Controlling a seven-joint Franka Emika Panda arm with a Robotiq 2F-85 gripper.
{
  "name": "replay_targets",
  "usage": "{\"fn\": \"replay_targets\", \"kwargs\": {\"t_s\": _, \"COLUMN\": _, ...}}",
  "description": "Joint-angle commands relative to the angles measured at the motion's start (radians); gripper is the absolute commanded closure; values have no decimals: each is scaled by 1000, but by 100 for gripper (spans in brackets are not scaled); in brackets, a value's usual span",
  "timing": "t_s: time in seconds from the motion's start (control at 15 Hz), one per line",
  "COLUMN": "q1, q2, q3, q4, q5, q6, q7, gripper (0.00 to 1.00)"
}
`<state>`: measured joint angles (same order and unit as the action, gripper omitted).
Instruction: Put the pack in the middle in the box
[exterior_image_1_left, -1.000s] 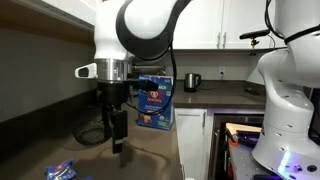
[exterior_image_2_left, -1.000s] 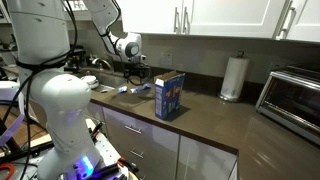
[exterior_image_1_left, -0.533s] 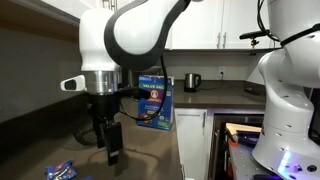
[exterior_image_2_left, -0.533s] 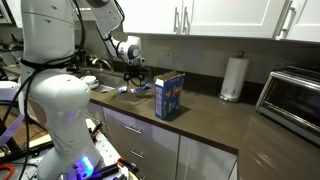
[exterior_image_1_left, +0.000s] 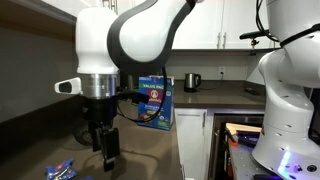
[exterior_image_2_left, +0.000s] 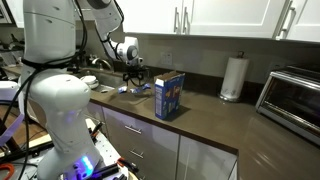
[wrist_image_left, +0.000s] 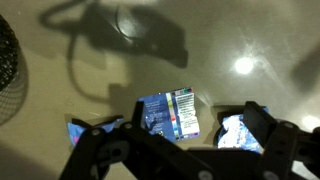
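Observation:
Three blue packs lie in a row on the counter. In the wrist view the middle pack (wrist_image_left: 165, 112) lies flat with its label up, between a left pack (wrist_image_left: 90, 130) and a right pack (wrist_image_left: 240, 132). My gripper (wrist_image_left: 180, 150) is open and empty, above the middle pack, with a finger to each side. The packs also show in both exterior views (exterior_image_1_left: 60, 170) (exterior_image_2_left: 135, 90), under the gripper (exterior_image_1_left: 105, 150) (exterior_image_2_left: 130, 78). The tall blue box (exterior_image_1_left: 155, 102) (exterior_image_2_left: 170, 95) stands upright on the counter beside them.
A black wire mesh basket (wrist_image_left: 8, 70) sits at the left edge of the wrist view. A dark kettle (exterior_image_1_left: 192, 81) stands at the back of the counter. A paper towel roll (exterior_image_2_left: 232, 78) and a toaster oven (exterior_image_2_left: 295, 95) stand beyond the box.
My gripper has come down and shifted sideways toward the packs over the last second. The box and the packs have not moved.

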<state>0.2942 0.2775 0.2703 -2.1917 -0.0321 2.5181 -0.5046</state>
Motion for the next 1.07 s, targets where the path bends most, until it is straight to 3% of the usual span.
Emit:
{"fn": "replay_targets", "kwargs": {"t_s": 0.0, "q1": 19, "q2": 59, "q3": 9, "q4": 10, "q5": -102, "q6": 66, "q7": 91, "gripper": 0}}
{"fn": "replay_targets", "kwargs": {"t_s": 0.4, "q1": 42, "q2": 166, "q3": -4, "q4": 75, "q5": -205, "q6": 78, "q7": 143, "gripper": 0}}
{"fn": "replay_targets", "kwargs": {"t_s": 0.47, "q1": 47, "q2": 177, "q3": -11, "q4": 87, "q5": -223, "q6": 76, "q7": 149, "gripper": 24}}
{"fn": "replay_targets", "kwargs": {"t_s": 0.53, "q1": 49, "q2": 189, "q3": -15, "q4": 103, "q5": -238, "q6": 68, "q7": 149, "gripper": 3}}
{"fn": "replay_targets", "kwargs": {"t_s": 0.67, "q1": 47, "q2": 211, "q3": -13, "q4": 131, "q5": -250, "q6": 63, "q7": 145, "gripper": 1}}
{"fn": "replay_targets", "kwargs": {"t_s": 0.73, "q1": 46, "q2": 221, "q3": -11, "q4": 143, "q5": -251, "q6": 64, "q7": 142, "gripper": 18}}
{"fn": "replay_targets", "kwargs": {"t_s": 0.8, "q1": 45, "q2": 232, "q3": -8, "q4": 154, "q5": -250, "q6": 66, "q7": 140, "gripper": 18}}
{"fn": "replay_targets", "kwargs": {"t_s": 0.93, "q1": 50, "q2": 246, "q3": -7, "q4": 172, "q5": -250, "q6": 65, "q7": 141, "gripper": 44}}
{"fn": "replay_targets", "kwargs": {"t_s": 1.0, "q1": 52, "q2": 250, "q3": -6, "q4": 176, "q5": -249, "q6": 64, "q7": 142, "gripper": 51}}
